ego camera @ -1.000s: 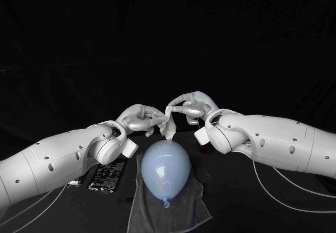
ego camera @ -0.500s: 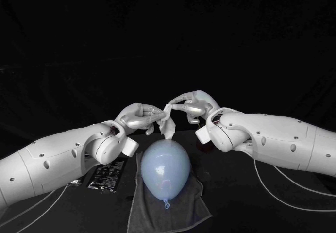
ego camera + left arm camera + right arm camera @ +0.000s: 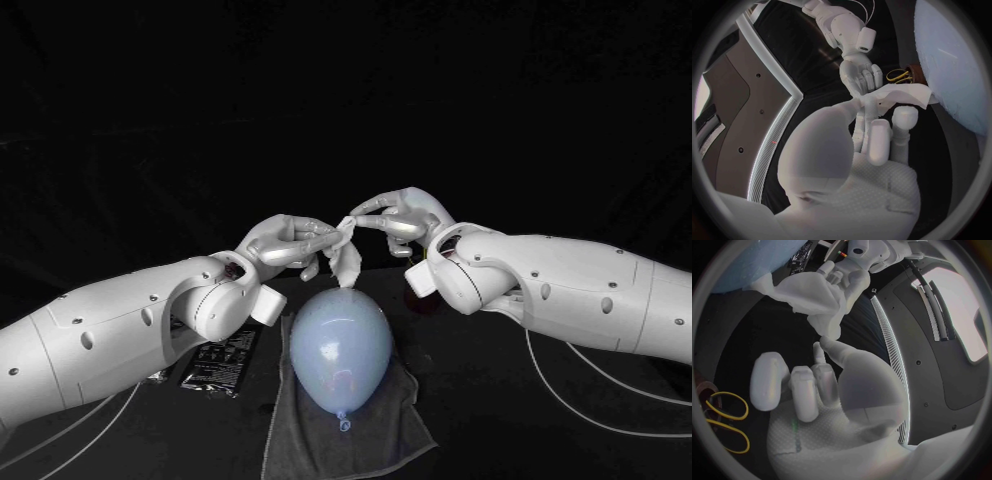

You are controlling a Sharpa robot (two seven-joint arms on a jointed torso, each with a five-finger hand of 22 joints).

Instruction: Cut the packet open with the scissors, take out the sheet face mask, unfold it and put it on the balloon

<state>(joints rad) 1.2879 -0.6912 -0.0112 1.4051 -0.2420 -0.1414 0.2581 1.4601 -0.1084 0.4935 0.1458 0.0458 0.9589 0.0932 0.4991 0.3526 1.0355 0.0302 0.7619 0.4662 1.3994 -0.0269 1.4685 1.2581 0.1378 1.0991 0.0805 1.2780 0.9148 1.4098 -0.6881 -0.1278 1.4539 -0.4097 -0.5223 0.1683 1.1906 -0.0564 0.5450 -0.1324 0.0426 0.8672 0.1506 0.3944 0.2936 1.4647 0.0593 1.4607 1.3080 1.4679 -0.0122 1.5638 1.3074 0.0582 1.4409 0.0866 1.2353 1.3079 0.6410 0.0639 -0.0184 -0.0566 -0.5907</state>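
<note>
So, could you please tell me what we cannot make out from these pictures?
Sheet mask: head view, bunched between left hand and right hand, which hide how far it is unfolded.
Packet: head view, partly under the left arm; cut edge hidden, print too small.
Scissors: right wrist view, yellow handles at the circle's rim; blades cut off.
Balloon: head view, underside hidden.

The balloon (image 3: 342,345) on its towel (image 3: 310,445) blocks the middle. The left hand (image 3: 289,243) and right hand (image 3: 397,218) pinch the sheet mask (image 3: 345,262) just above its far end. Bare table (image 3: 476,420) lies to its right.
</note>
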